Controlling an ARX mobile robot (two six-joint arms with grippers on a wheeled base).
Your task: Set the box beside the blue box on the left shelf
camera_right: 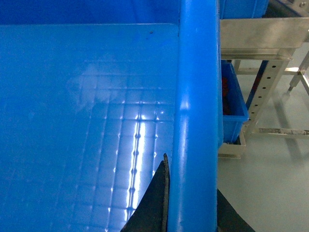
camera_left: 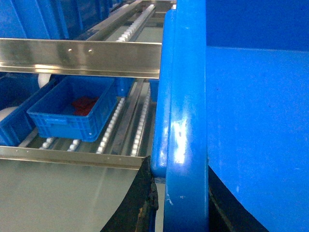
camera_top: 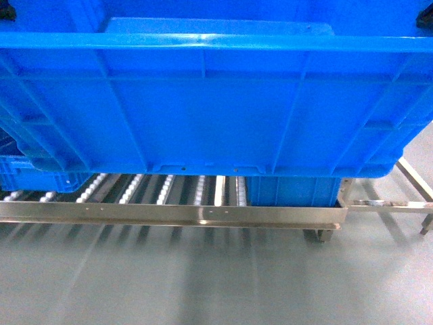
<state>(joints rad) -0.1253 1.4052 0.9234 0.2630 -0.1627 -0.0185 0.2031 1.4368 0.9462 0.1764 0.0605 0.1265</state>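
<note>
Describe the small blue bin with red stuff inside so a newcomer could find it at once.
Start at the steel flow rack with its white roller tracks, left of the big blue crate held by the end effectors. On the lower level sits a small blue bin, resting on the rollers. Unlike the blue bins beside it, red items show on its floor.

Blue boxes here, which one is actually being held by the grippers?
The big ribbed box filling the head view: a gripper is clamped on each end rim. The smaller blue bins rest on the roller shelf.
</note>
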